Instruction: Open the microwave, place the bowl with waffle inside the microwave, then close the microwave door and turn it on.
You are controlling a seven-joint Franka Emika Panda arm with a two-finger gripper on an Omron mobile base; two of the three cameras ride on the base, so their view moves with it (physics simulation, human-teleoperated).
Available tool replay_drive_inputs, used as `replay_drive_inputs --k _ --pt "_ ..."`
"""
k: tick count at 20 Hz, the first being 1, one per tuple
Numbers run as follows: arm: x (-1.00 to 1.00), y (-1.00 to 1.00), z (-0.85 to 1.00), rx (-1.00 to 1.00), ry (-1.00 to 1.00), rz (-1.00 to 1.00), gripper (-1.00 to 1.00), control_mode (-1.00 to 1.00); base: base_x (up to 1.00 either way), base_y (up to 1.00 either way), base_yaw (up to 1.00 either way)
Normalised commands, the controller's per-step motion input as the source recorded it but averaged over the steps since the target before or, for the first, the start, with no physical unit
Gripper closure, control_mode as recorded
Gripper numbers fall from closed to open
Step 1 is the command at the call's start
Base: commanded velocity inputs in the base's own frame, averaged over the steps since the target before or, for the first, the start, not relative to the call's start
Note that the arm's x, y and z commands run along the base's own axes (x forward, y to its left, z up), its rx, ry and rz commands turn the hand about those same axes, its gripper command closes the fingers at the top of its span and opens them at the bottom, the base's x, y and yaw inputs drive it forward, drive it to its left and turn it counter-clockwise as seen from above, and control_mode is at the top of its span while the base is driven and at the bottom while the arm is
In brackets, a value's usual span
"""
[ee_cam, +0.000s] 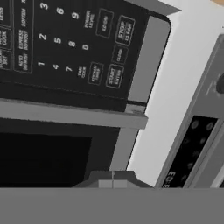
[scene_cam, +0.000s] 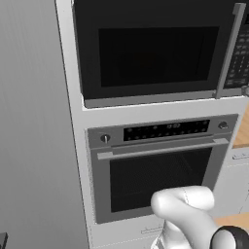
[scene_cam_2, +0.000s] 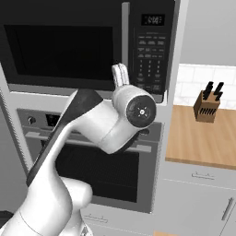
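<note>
Microwave (scene_cam: 151, 51) and steel oven (scene_cam: 155, 168) are seen stacked in one tall white cabinet from the left base view, with the microwave door (scene_cam: 146, 48) shut and its long grey bar handle (scene_cam: 229, 51) standing upright at the right edge of the dark window. A wooden worktop (scene_cam_2: 203, 133) and a knife block (scene_cam_2: 207, 107) are added by the right base view, to the right of the cabinet, together with the keypad strip (scene_cam_2: 150, 55) and its small display. The keypad is shown close up and rolled sideways in the hand view, where number keys and a start key (ee_cam: 114, 76) can be made out, though most of the lettering is too blurred to be read.

The arm is raised from the base, bent at the elbow, and the wrist is turned upward in the right base view, so that the pincer (scene_cam_2: 120, 73) is pointed up at the microwave front. The pincer is closed, its two fingertips (ee_cam: 113, 178) pressed together with nothing between them.

The pincer is placed just in front of the lower part of the handle, beside the keypad's lower left corner; whether the handle is touched cannot be told.
</note>
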Motion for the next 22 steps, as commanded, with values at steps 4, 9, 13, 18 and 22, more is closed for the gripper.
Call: replay_drive_inputs --k 4,9,13,18,22 --pt "0.0 -0.81 -0.04 0.31 -0.01 0.03 1.0 -1.0 0.0 0.0 0.0" --pt "0.1 -0.12 -0.12 0.18 -0.12 0.0 1.0 -1.0 0.0 0.0 0.0" --pt "0.26 0.01 0.0 0.18 -0.08 0.0 1.0 -1.0 0.0 0.0 0.0" --pt "0.31 0.18 -0.03 0.14 -0.02 0.0 1.0 -1.0 0.0 0.0 0.0" --pt "0.26 0.25 -0.05 0.09 0.0 0.0 1.0 -1.0 0.0 0.0 0.0"
